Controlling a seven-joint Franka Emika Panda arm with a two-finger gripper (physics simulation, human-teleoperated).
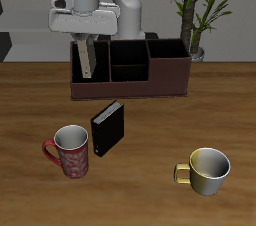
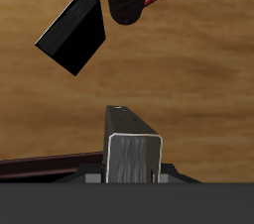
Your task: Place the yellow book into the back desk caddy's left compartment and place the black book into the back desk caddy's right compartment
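Greyish-tan yellow book (image 1: 87,58) is clamped in the fingers (image 1: 84,46), hanging upright over the back desk caddy (image 1: 130,80) at its end section. Black book (image 1: 108,128) stands on the wooden counter (image 1: 150,185), near the red mug (image 1: 70,151).

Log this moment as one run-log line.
gripper: shut on yellow book | above back desk caddy | black book: upright on table, untouched

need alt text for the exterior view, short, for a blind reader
A robot arm's pincer holds the yellow book upright above one end of the back desk caddy. On the wooden table in front stand the black book, a red patterned mug and a yellow mug.
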